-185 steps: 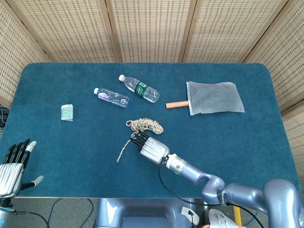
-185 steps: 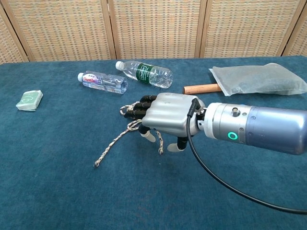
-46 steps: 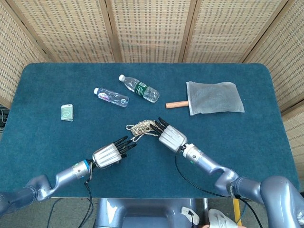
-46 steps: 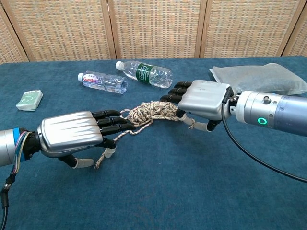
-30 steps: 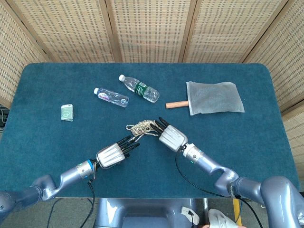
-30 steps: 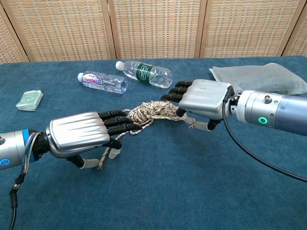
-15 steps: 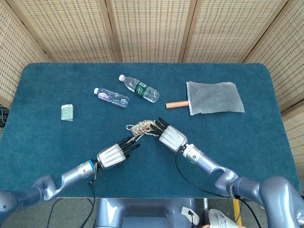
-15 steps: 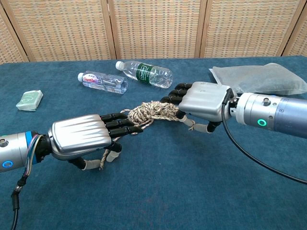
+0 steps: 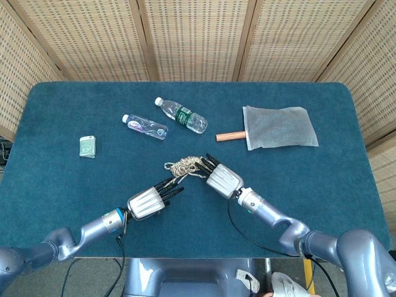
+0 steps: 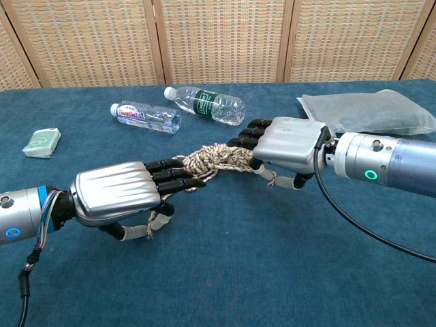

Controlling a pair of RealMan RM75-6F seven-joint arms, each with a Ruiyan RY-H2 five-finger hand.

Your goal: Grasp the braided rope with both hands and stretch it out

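Observation:
The braided rope (image 9: 185, 165) (image 10: 216, 158), beige and bunched in a loose bundle, lies at the middle of the blue table between my two hands. My right hand (image 9: 221, 179) (image 10: 286, 144) grips the bundle's right end, its dark fingers laid over it and its thumb underneath. My left hand (image 9: 148, 201) (image 10: 119, 194) reaches in from the left with its fingers stretched over the bundle's left end. The rope's thin tail (image 10: 154, 219) runs down under that palm and sits pinched against the thumb.
Two plastic water bottles (image 9: 144, 126) (image 9: 181, 115) lie behind the rope. A wooden stick (image 9: 230, 136) and a clear bag (image 9: 278, 127) are at the back right. A small green packet (image 9: 88, 146) lies at the left. The near side of the table (image 10: 272, 272) is bare cloth.
My left hand has come in from the table's left edge to the rope's tail, its thumb drawing up against it. My right hand moved from the tail to the bundle's right end.

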